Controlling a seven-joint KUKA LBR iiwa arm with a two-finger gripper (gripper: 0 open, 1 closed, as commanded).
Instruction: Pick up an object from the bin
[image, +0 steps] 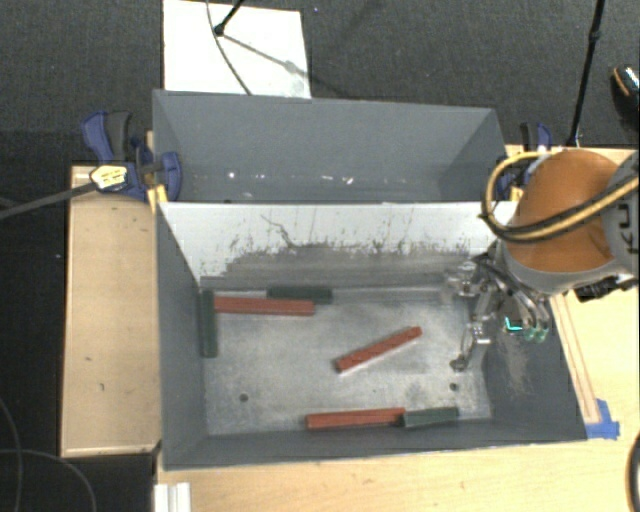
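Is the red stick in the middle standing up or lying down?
Lying down. The red stick rests flat on the bin floor, slanted across it, and touches none of the other sticks.

A: Could any word, number or brand be read anywhere?

B: No, none could. The white sheet of paper (190, 55) behind the grey metal bin (320, 150) looked blank.

A: And the things lying in the bin?

B: The slanted red-brown rectangular bar (377, 351) showed plain faces. The rounded orange cover (560, 215) on the arm's wrist carried no mark that I could make out.
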